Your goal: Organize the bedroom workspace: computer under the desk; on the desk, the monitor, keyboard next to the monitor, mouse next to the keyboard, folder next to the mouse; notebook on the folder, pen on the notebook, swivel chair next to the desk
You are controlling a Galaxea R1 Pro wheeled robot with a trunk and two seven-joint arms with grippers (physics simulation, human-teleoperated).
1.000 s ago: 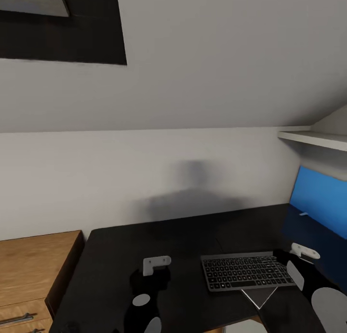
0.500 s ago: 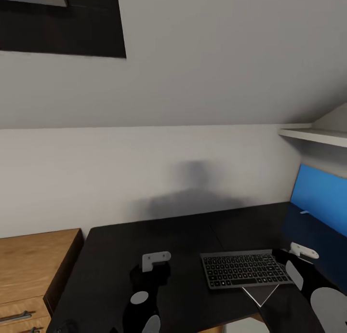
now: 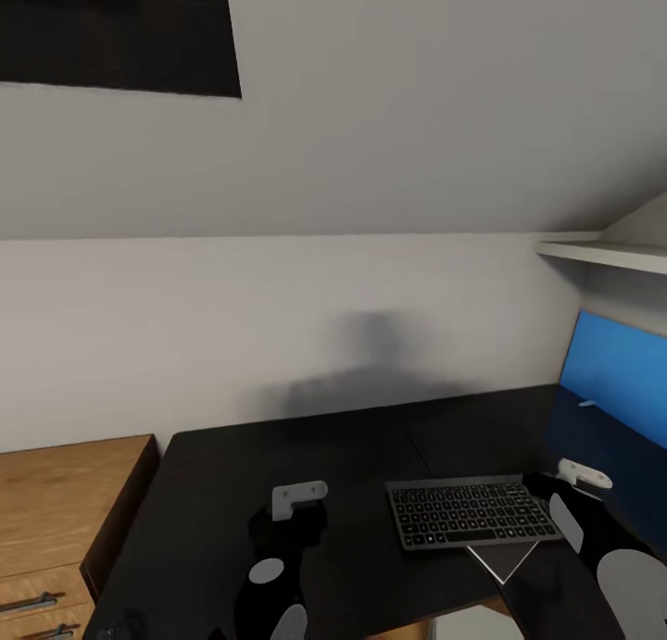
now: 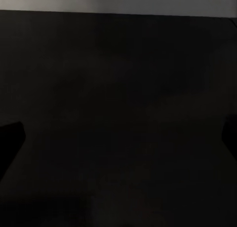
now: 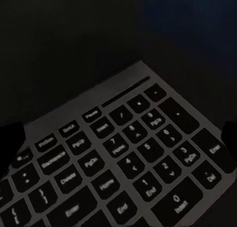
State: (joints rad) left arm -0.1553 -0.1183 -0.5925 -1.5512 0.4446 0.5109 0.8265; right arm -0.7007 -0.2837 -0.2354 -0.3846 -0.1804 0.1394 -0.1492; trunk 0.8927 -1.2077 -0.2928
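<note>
Right pincer (image 3: 567,492) hovering released at keyboard (image 3: 471,512) 3 o'clock end: light, stiff, slick; best pinching the thin side edges.

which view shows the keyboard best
The head view: the whole keyboard lies flat on the black desk, its near edge over a pale-rimmed flat thing. The right wrist view gives a close look at its number-pad end, legends readable but the rest cut off. The left wrist view faces bare desk.
</note>
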